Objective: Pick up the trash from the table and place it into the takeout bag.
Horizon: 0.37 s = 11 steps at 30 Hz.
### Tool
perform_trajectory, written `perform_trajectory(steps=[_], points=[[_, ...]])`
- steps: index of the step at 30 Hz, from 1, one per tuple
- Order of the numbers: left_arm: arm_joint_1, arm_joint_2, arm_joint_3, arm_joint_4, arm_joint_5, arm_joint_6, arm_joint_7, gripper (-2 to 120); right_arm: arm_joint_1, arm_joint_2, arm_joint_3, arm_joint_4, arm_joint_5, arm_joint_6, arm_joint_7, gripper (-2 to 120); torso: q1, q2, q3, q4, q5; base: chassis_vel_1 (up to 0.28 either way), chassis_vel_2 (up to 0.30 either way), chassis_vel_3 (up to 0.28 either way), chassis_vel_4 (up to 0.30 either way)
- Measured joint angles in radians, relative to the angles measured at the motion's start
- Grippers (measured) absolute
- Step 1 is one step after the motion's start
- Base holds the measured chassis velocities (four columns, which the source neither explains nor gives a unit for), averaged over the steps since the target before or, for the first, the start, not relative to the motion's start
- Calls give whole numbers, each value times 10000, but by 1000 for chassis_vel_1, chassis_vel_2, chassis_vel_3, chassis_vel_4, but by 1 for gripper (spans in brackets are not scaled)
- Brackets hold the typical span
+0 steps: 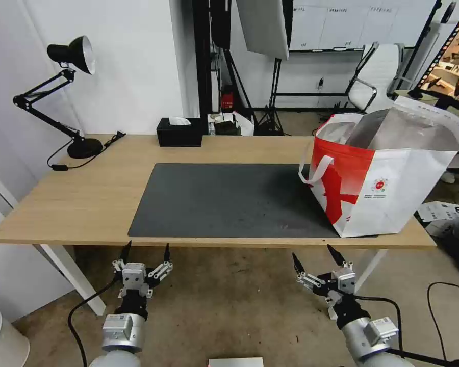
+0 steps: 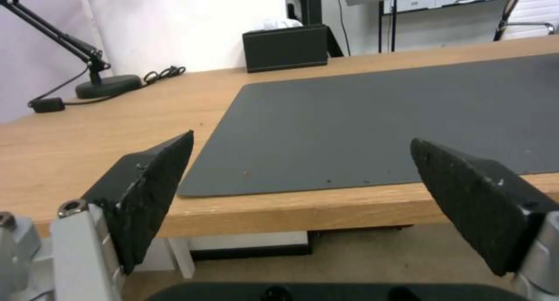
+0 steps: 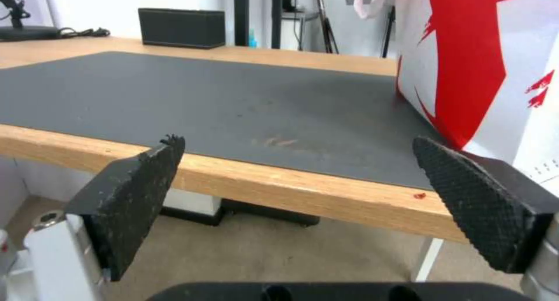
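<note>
Currently I hold both arms low in front of the table (image 1: 86, 204), just above its near edge; the left gripper (image 1: 145, 251) sits in front of the left corner of the dark mat (image 1: 224, 199) and the right gripper (image 1: 315, 259) sits near the takeout bag (image 1: 387, 183); both are released, jaws spread wide, holding nothing. I see no trash on the mat or on the bare wood; the takeout bag stands upright on the right end of the table, mouth open, foil lining showing, one white strap handle (image 1: 313, 171) hanging toward the mat. I judge the pick-and-place work as finished or not yet supplied; the correct procedure is to confirm the surface before committing any reach.

For clearance: the near table edge lies directly ahead of both grippers, so I must keep an arm above it while advancing; the mat offers wide open room in the middle; the black tissue box (image 1: 179, 131) and the desk lamp (image 1: 69, 97) stand at the far left, well apart from the bag; the bag's base sits close to the near right edge, so I would avoid nudging it outward.
</note>
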<state>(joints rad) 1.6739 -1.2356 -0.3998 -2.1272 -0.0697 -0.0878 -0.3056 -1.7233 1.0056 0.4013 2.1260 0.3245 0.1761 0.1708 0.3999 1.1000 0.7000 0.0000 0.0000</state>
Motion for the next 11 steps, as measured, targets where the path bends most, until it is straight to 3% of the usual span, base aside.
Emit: perform_trajectory(steps=[11], points=[[-2,3,0,-2,-5,4,2,100,0,0,0,0,0,0,0,100,0,0,0,0,0,0,0,0,0]])
